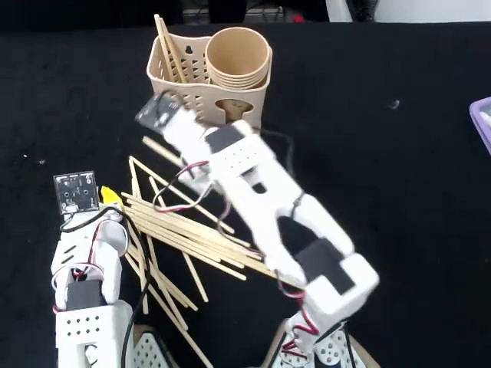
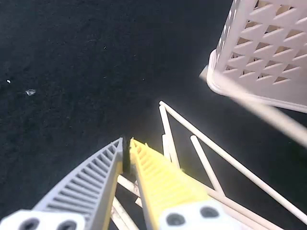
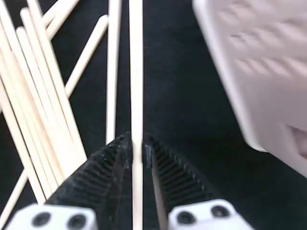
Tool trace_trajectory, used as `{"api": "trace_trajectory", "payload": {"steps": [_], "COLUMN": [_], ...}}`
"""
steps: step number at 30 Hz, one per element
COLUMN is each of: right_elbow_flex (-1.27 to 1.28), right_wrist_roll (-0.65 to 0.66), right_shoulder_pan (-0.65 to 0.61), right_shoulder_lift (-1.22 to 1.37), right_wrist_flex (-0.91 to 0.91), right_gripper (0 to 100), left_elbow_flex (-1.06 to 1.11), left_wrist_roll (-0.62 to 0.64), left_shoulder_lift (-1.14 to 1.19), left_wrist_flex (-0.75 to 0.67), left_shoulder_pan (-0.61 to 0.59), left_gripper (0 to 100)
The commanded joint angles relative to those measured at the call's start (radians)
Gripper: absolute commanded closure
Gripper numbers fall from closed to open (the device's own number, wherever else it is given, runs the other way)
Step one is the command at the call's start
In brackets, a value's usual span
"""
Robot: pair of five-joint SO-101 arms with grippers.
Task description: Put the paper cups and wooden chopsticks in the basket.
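yellow and grey jaws of the left claw (image 2: 125,144) are pressed together with nothing visible between them, over black cloth (image 2: 67,72). loose wooden chopsticks (image 1: 176,225) lie fanned just right of it. the right claw (image 3: 137,143) is clamped on a single chopstick (image 3: 136,72). just beyond its tip stands the basket (image 1: 203,92), holding stacked paper cups (image 1: 238,54) and upright chopsticks (image 1: 167,46).

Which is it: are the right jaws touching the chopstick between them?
Touching. Right wrist view: the right gripper has both jaws pressed against the chopstick, no gap either side.
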Motion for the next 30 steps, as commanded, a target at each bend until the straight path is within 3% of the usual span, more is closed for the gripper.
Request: {"api": "trace_trajectory", "payload": {"steps": [1, 6, 11, 14, 18, 24, 30], "right_elbow_flex": [-0.024, 0.068, 0.240, 0.223, 0.142, 0.024, -0.019], "right_wrist_roll": [-0.003, -0.009, -0.014, -0.060, -0.068, -0.068, -0.066], "right_shoulder_pan": [0.041, -0.021, -0.086, -0.087, -0.086, -0.087, -0.089], "right_shoulder_lift": [-0.160, -0.188, -0.065, 0.031, 0.159, 0.268, 0.254], "right_wrist_flex": [0.028, -0.012, -0.267, -0.325, -0.304, -0.199, -0.126], "right_gripper": [98.8, 98.8, 98.8, 98.7, 98.2, 86.8, 86.8], "left_elbow_flex": [-0.002, -0.002, -0.004, -0.007, -0.039, -0.079, -0.084], "left_wrist_roll": [0.011, 0.011, 0.011, 0.011, 0.043, 0.160, 0.160], "left_shoulder_lift": [-0.011, -0.011, -0.011, -0.011, -0.012, -0.012, -0.012], "left_wrist_flex": [0.006, 0.006, 0.006, 0.006, 0.006, 0.005, 0.000], "left_shoulder_pan": [-0.010, -0.010, -0.012, -0.039, -0.137, -0.285, -0.332], "left_gripper": [97, 97, 97, 97, 97, 97, 97]}}
